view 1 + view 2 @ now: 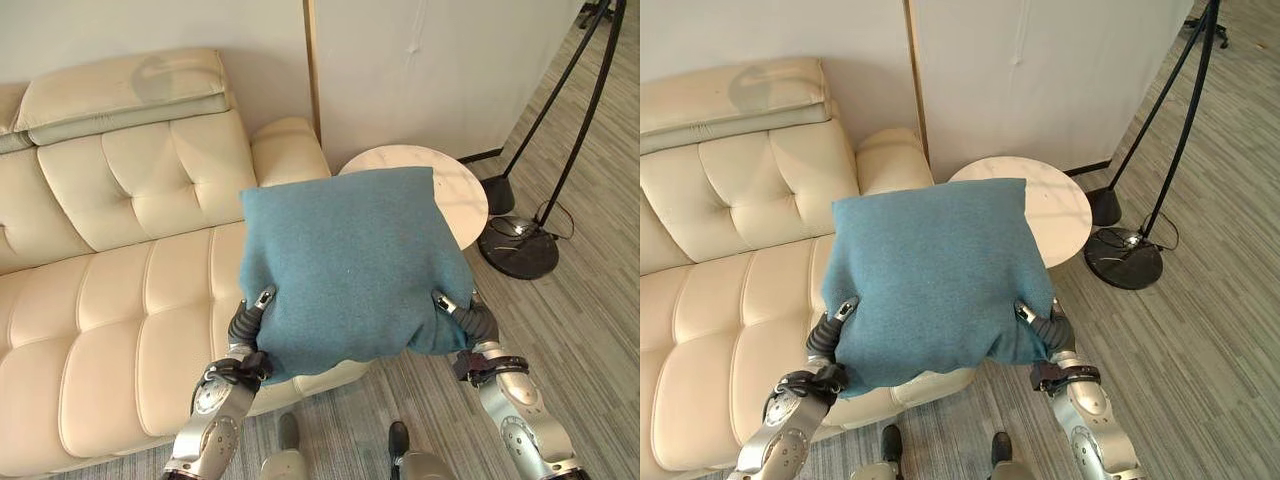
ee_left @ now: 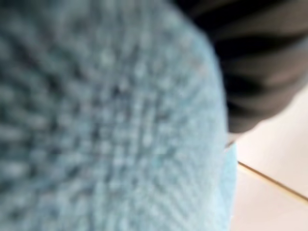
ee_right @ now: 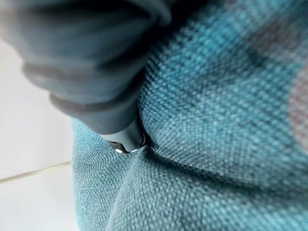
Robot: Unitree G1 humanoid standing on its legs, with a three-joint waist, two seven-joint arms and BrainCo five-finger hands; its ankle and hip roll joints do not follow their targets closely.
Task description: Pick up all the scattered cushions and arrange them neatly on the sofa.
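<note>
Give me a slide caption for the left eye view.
Both hands, left hand and right hand, hold a teal cushion up in front of the cream sofa, beside a round white side table.

Head stereo pair downward on shared sofa (image 1: 110, 300); wrist cameras hard against cushion (image 2: 106, 125).

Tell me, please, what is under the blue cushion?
Under the blue cushion show the sofa seat edge and the grey floor. Both hands, left hand and right hand, hold its lower corners; their fingers are covered.
</note>
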